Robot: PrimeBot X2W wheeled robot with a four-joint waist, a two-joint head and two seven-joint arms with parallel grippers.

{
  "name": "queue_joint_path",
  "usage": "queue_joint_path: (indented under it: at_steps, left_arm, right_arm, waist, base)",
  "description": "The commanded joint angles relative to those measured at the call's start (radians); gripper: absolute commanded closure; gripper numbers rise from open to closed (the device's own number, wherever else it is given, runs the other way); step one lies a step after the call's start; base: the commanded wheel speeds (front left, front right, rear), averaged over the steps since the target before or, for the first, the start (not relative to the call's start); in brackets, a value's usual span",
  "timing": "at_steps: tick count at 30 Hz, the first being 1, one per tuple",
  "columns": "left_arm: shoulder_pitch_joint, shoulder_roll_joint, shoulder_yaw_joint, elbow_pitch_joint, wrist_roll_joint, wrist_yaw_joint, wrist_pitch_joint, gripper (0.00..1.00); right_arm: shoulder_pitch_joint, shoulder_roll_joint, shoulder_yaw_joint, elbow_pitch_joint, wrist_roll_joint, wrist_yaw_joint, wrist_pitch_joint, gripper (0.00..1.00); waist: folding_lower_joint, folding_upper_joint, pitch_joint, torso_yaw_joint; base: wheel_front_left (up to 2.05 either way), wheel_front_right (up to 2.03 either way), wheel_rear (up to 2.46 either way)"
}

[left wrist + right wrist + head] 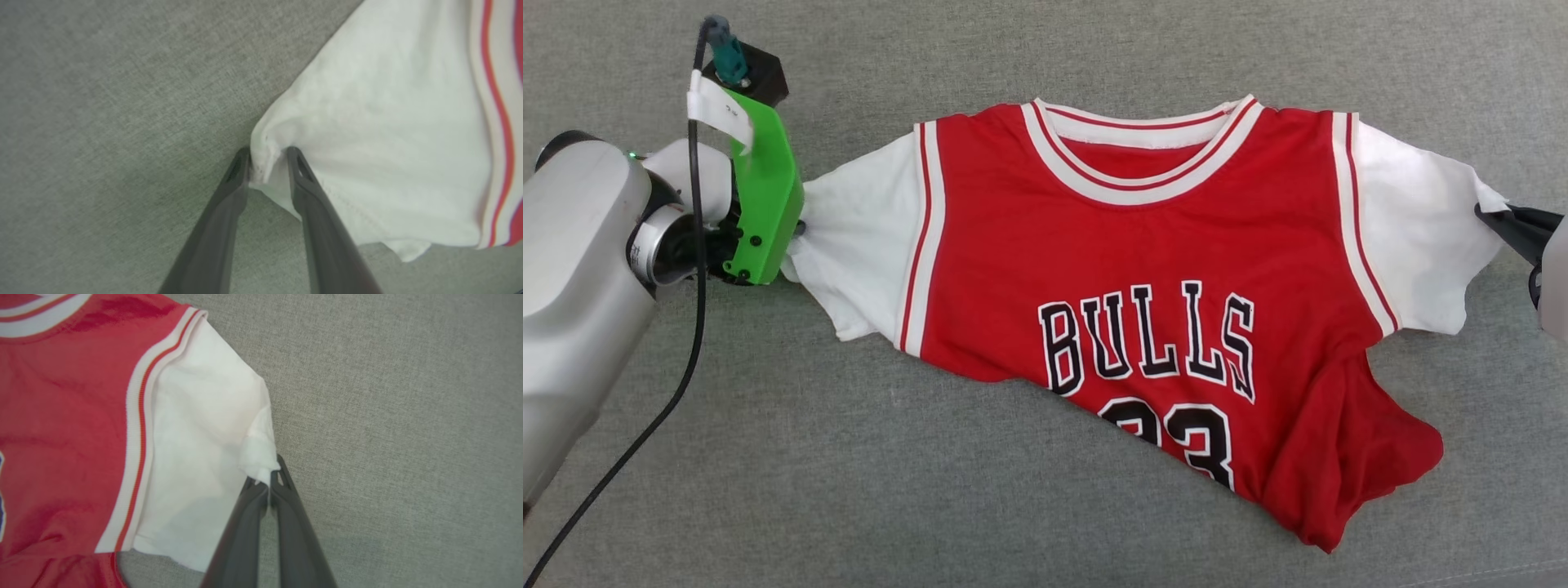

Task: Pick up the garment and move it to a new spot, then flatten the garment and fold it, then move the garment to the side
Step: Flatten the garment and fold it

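Garment (1160, 245) spread, right gripper (267, 486) clamping one sleeve (196, 428), left gripper (267, 151) straddling other, hold unclear

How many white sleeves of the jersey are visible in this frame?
2. On the garment, the left sleeve has its edge between the parted fingers of the left gripper; the right sleeve has its edge pinched in the shut right gripper. Neither is hidden.

grey woven fabric surface (1045, 506), red bulls t-shirt (1143, 269) lying chest-up on it

garment (1143, 269) | red, white sleeves | face-up, spread | hem bunched
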Motion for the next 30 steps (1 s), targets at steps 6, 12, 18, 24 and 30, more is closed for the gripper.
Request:
queue_joint_path:
  at_steps: [6,12,18,24,30]
  left_arm:
    - [0.028,-0.008,-0.07,0.017,-0.012,-0.003,-0.129,1.0]
    - [-0.008,0.011,-0.078,-0.026,0.002,-0.003,-0.33,1.0]
    - [-0.042,0.035,-0.081,-0.085,0.02,-0.003,-0.486,1.0]
    - [-0.09,0.057,-0.058,-0.141,0.047,-0.001,-0.581,1.0]
    - [-0.165,0.055,-0.023,-0.183,0.078,0.021,-0.615,1.0]
  right_arm:
    - [-0.032,0.0,-0.001,0.011,-0.007,0.0,-0.056,1.0]
    - [-0.025,-0.02,-0.02,0.02,-0.017,0.0,-0.13,1.0]
    - [-0.022,-0.033,-0.056,0.024,-0.036,0.0,-0.191,1.0]
    - [-0.039,-0.036,-0.095,0.001,-0.055,0.0,-0.219,1.0]
    - [-0.106,-0.036,-0.155,-0.038,-0.082,0.0,-0.218,1.0]
  waist:
    - [0.0,-0.0001,-0.054,0.031]
    - [0.0,-0.0001,-0.128,0.07]
    - [0.0,-0.0001,-0.196,0.097]
    - [0.0,-0.0001,-0.249,0.108]
    - [0.0,-0.0001,-0.243,0.112]
  base:
    - [0.0,0.0,0.0]
    - [0.0,0.0,0.0]
    - [0.0,0.0,0.0]
    - [0.0,0.0,0.0]
    - [0.0,0.0,0.0]
